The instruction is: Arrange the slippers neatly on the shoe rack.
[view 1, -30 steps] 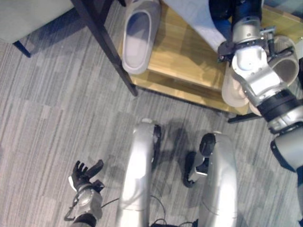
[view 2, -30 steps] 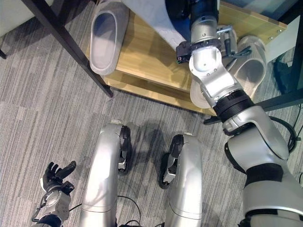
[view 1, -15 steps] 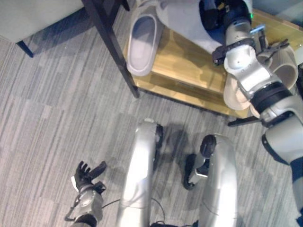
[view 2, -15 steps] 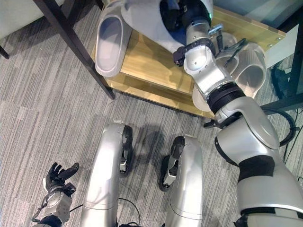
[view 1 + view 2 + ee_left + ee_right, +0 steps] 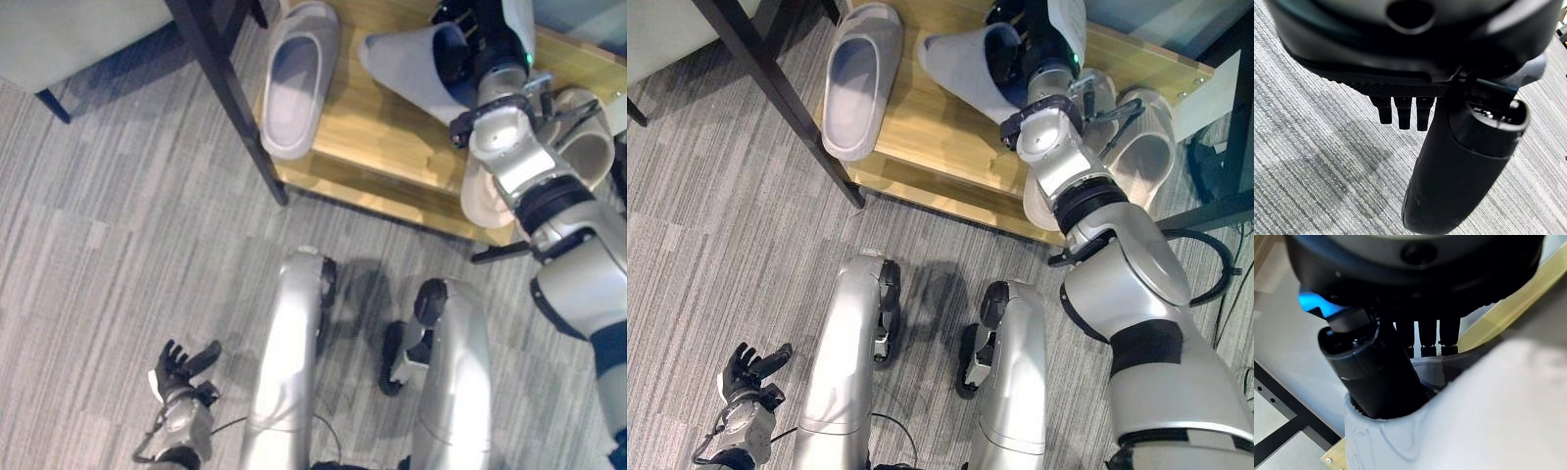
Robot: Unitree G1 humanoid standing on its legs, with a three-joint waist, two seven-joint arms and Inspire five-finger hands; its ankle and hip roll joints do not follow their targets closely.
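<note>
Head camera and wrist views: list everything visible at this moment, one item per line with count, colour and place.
Grey slipper on the rack: one, pale grey, lying flat at the left end of the shelf.
Held grey slipper: one, pale grey, raised over the shelf middle, pinched by the right hand.
Beige slippers: two, beige, at the right end of the shelf, partly behind the right arm.
Shoe rack: one, wooden shelves with a black frame, ahead of the robot.
Carpet: grey, striped floor.
Right hand: dark, thumb and fingers closed on the slipper's edge.
Left hand: dark, fingers relaxed, low over the carpet.
</note>
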